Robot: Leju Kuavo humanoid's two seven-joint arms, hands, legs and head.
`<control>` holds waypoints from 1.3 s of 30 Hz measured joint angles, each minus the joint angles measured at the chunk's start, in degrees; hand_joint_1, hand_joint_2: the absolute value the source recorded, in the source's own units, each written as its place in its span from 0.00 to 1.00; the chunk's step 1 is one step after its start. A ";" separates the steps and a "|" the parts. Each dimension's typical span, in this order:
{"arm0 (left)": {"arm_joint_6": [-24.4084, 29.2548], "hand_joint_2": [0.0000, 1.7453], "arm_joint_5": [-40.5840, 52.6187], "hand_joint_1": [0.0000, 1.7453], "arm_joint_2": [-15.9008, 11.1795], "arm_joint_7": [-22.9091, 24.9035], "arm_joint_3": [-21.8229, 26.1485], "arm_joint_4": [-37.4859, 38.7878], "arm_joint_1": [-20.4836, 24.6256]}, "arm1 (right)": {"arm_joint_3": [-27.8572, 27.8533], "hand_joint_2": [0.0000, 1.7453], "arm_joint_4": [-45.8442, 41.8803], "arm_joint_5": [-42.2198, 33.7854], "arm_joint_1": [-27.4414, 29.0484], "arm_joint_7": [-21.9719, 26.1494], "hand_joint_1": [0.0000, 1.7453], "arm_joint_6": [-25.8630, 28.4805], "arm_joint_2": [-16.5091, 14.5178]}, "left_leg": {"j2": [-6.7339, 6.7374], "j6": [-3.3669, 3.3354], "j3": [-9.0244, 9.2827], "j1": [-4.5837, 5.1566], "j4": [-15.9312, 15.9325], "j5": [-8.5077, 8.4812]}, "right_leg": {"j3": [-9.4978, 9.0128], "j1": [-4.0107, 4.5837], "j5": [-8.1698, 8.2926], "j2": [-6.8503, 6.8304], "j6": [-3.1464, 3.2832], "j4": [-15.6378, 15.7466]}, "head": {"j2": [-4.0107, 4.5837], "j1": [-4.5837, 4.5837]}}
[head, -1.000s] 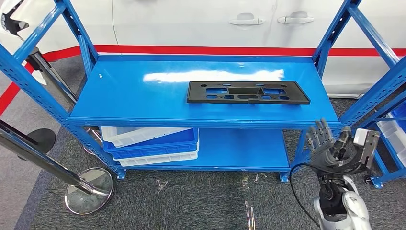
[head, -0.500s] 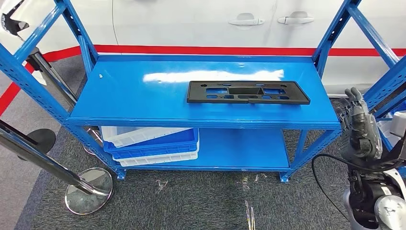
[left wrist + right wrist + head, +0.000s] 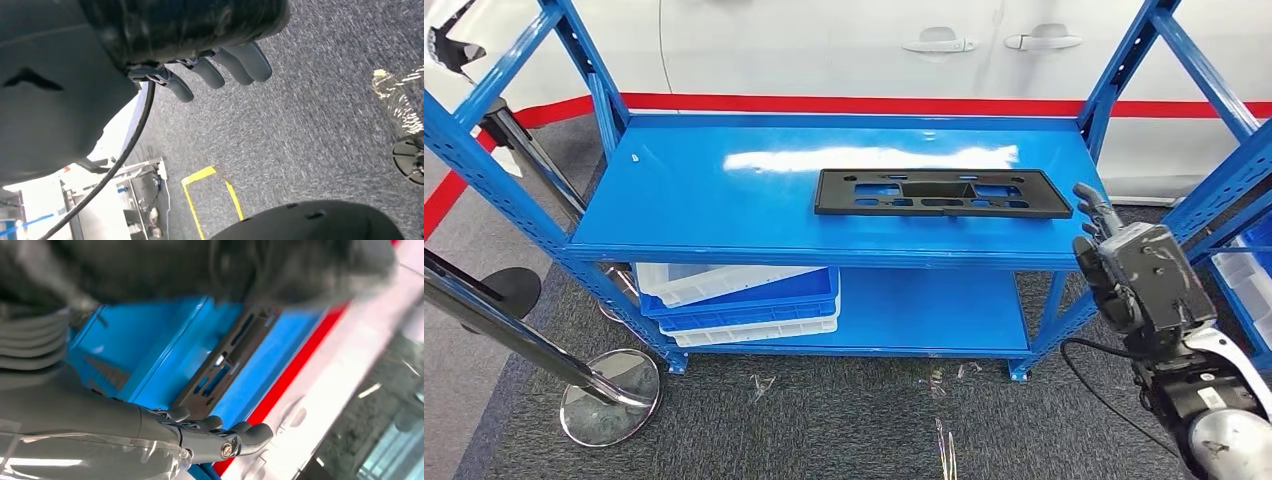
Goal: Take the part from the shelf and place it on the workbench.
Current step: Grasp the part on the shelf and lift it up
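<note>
A flat black rectangular part (image 3: 941, 192) with several cut-outs lies on the top blue shelf (image 3: 724, 200), right of its middle. My right hand (image 3: 1136, 272) hovers at the shelf's right front corner, just off the part's right end, holding nothing, its fingers pointing toward the part. In the right wrist view the part (image 3: 225, 365) lies beyond the fingertips (image 3: 245, 435), with a gap between them. My left hand (image 3: 220, 70) hangs over grey carpet, its fingers loosely extended and holding nothing.
Blue uprights (image 3: 1124, 70) frame the shelf at both sides. Stacked white and blue bins (image 3: 739, 300) sit on the lower shelf at left. A white car (image 3: 874, 40) stands behind. A chrome stand base (image 3: 609, 395) rests on the carpet at front left.
My right hand has risen from below the shelf's front edge and swung in to the shelf's right corner, turning toward the part. The part has not moved.
</note>
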State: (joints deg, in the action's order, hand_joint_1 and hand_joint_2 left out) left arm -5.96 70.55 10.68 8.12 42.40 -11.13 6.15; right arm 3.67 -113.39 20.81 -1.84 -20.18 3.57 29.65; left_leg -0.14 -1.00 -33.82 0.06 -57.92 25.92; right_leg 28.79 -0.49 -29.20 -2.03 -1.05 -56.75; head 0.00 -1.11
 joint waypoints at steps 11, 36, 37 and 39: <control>-0.27 0.00 2.74 0.00 0.43 -0.84 0.00 0.26 0.12 | 12.47 0.00 0.41 16.51 -4.72 -4.59 0.00 -4.81 6.71 | -0.03 0.00 -0.02 0.00 0.00 0.00 | 0.01 0.00 -0.01 -0.04 0.00 0.00 | 0.00 0.00; -0.74 0.00 6.46 0.00 0.54 2.25 -0.10 0.31 0.13 | 28.29 1.00 19.64 43.08 -11.08 -2.42 0.00 -3.26 7.71 | -0.04 0.00 -0.02 0.00 -0.01 0.00 | 0.02 -0.01 -0.01 -0.05 0.00 0.00 | 0.00 0.01; -0.77 0.00 6.48 0.00 0.54 2.45 -0.11 0.31 0.13 | 28.38 1.00 20.06 43.17 -11.09 -3.14 0.00 -3.62 7.59 | -0.04 0.00 -0.02 0.00 -0.01 0.00 | 0.02 -0.01 -0.01 -0.05 0.00 0.00 | 0.00 0.00; -0.86 0.00 6.48 0.00 0.54 2.85 -0.11 0.31 0.13 | 28.41 1.00 20.74 43.10 -11.09 -4.23 0.00 -4.33 7.27 | -0.04 0.00 -0.02 0.00 0.00 0.00 | 0.02 0.00 -0.01 -0.04 0.00 0.00 | 0.00 0.00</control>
State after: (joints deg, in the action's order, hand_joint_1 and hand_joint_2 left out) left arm -6.81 77.02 11.21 10.97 42.29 -10.82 6.28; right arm 32.09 -92.66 63.90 -12.93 -24.41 -0.77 36.92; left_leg -0.18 -1.01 -33.84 0.06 -57.92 25.92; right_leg 28.81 -0.49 -29.21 -2.08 -1.05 -56.75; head 0.00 -1.11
